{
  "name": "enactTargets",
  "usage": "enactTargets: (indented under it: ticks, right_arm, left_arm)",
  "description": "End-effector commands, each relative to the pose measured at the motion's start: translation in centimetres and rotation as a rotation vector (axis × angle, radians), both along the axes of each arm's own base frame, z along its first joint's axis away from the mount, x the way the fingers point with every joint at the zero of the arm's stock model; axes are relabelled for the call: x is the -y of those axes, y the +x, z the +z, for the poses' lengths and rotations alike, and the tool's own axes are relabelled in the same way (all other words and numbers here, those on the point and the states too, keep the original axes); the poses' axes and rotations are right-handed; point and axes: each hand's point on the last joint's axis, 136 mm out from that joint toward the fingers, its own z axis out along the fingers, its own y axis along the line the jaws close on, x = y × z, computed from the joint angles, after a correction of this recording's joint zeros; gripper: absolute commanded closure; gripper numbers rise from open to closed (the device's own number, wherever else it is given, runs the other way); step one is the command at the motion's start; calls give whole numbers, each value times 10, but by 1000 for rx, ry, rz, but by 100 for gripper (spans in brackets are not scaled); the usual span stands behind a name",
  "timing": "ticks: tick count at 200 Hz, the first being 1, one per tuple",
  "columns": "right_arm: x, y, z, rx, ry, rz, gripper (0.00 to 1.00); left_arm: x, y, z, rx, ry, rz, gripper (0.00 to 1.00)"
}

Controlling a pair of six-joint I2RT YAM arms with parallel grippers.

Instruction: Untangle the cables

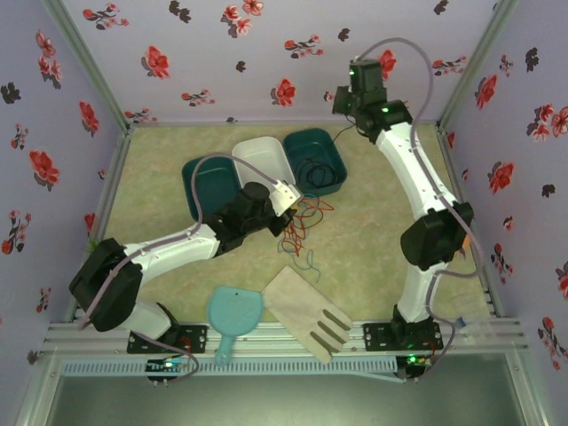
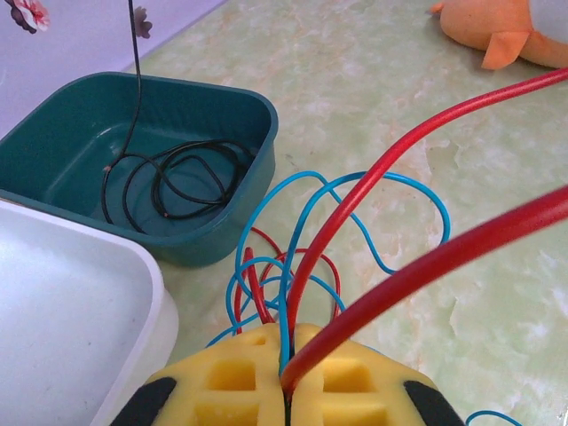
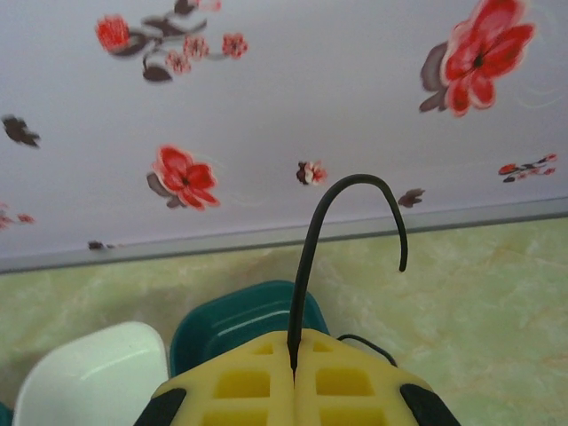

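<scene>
1. Left gripper [image 2: 286, 353] is clenched on the red cable [image 2: 355, 213]. Two red strands leave the finger seam and run up and to the right in the left wrist view.
2. Blue cable [image 2: 417, 191] loops on the surface [image 2: 382, 80] just past the fingers, tangled with thinner red loops. One blue strand runs into the seam too; cannot tell if it is pinched.
3. Right gripper [image 3: 293, 344] is clenched on the black cable [image 3: 306, 257]. The short free end arches over above the fingers, tip pointing down.
4. The right gripper is held high near the back wall [image 3: 355, 106], above the right teal bin [image 1: 330, 142]. In the top view a black strand hangs from it into that bin.
5. The rest of the black cable is coiled on that bin's floor.
6. White bin [image 1: 264, 160] sits between the right teal bin and the left teal bin [image 1: 211, 191], side by side.
7. In the top view the red-blue tangle lies on the surface under and just beyond the left gripper, in front of the white and right teal bins. A blue loop trails toward the near edge.
8. Blue scoop [image 1: 235, 315] and wooden spatula [image 1: 306, 311] lie near the near edge, apart from the cables.
9. Orange toy [image 2: 501, 31] lies on the surface beyond the tangle.
</scene>
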Motion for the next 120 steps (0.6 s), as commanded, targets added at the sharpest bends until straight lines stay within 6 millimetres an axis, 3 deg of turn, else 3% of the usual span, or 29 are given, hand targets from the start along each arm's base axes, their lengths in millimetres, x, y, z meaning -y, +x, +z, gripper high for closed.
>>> enactTargets:
  ticks: [1, 53, 120]
  right_arm:
    - [-13, 4, -10, -9, -96, 22, 100]
    - [-59, -1, -65, -145, -144, 153, 100]
    - [-84, -20, -148, -409, -106, 294, 100]
  left_arm:
    - [4, 5, -3, -12, -34, 4, 100]
    - [6, 9, -8, -23, -46, 11, 100]
    - [8, 13, -8, -38, -79, 8, 100]
